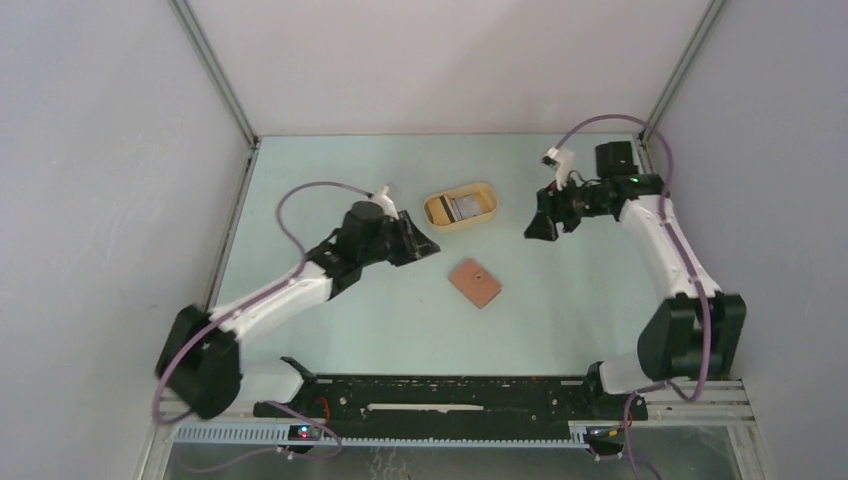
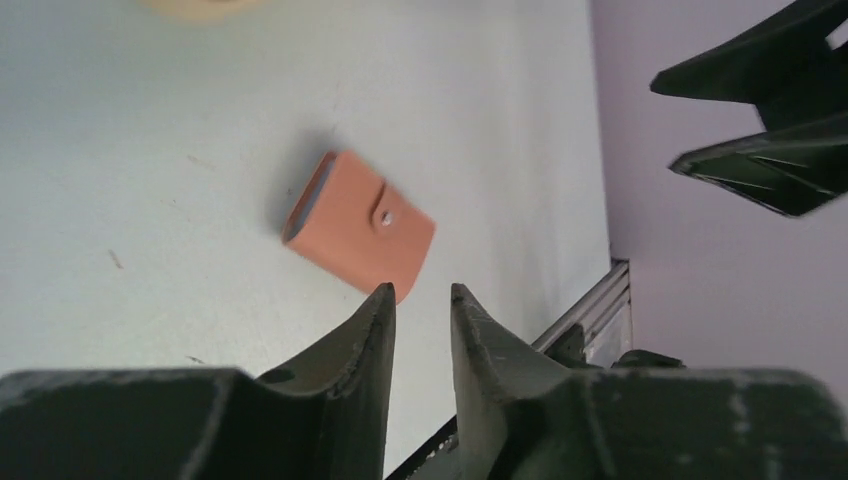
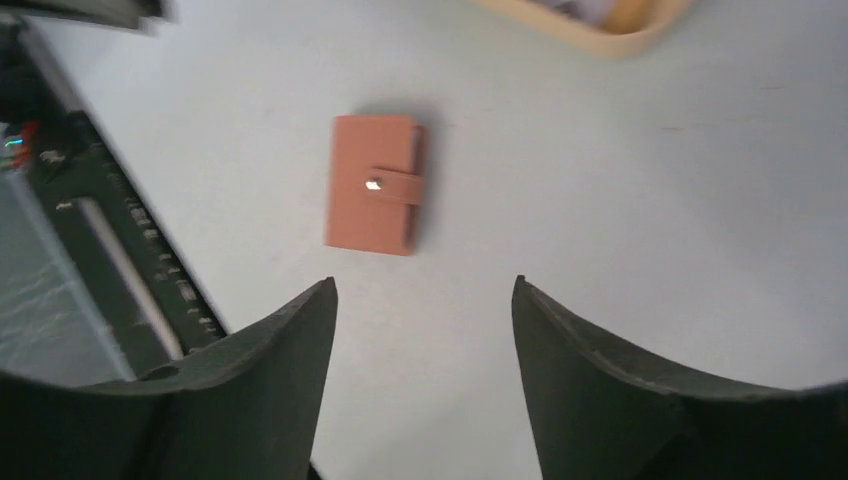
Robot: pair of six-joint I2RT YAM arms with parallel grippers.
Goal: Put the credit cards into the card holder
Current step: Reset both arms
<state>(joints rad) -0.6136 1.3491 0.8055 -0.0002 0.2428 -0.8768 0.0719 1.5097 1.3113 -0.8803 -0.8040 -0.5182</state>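
Observation:
The card holder (image 1: 475,283) is a reddish-brown wallet, folded shut with its snap tab fastened, flat on the table's middle. It shows in the left wrist view (image 2: 360,225) and the right wrist view (image 3: 375,183). The credit cards (image 1: 462,208) lie stacked in a yellow oval tray (image 1: 436,211) behind the wallet; dark and pale stripes show. My left gripper (image 1: 430,246) hovers left of the tray, behind and left of the wallet, its jaws a narrow gap apart and empty (image 2: 422,292). My right gripper (image 1: 535,230) hovers right of the tray, open wide and empty (image 3: 423,285).
The tray's edge shows at the top of the right wrist view (image 3: 620,35). The black front rail (image 1: 450,395) runs along the near edge. Grey walls close the left, right and back sides. The right gripper's fingers (image 2: 770,130) show in the left wrist view.

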